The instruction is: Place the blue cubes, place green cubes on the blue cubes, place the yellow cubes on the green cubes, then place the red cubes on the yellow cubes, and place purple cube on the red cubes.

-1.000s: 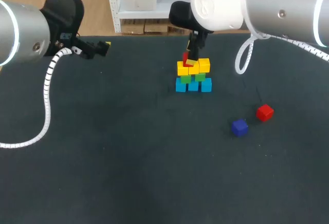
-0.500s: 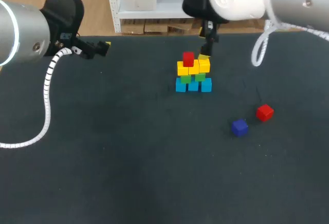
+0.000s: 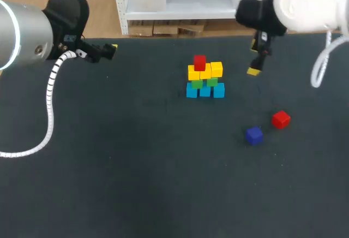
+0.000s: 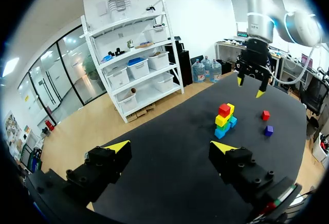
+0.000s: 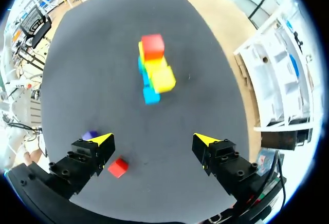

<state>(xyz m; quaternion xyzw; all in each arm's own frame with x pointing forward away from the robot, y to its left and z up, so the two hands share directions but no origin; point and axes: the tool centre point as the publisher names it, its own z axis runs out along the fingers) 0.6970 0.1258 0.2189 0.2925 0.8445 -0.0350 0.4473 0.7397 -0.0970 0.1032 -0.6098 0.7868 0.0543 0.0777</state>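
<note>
A stack stands at the table's far middle: three light-blue cubes [image 3: 205,90] at the bottom, two green cubes [image 3: 197,83] on them, then three yellow cubes [image 3: 206,72]. One red cube [image 3: 199,62] sits on top at the left. A second red cube [image 3: 281,119] and a purple cube [image 3: 254,135] lie loose to the front right. My right gripper [image 3: 255,58] hangs open and empty to the right of the stack; its wrist view shows the stack [image 5: 152,70] ahead and the loose red cube [image 5: 117,167] by one finger. My left gripper [image 3: 109,48] is open and empty at the far left.
The black table [image 3: 136,167] stretches wide in front of the stack. From the left wrist view the stack [image 4: 224,118] is far ahead, with my right gripper [image 4: 249,86] hanging above and beyond it.
My right gripper let go of the red cube on the yellow cubes, opened, and moved up and to the right, away from the stack. The left arm has not moved.
</note>
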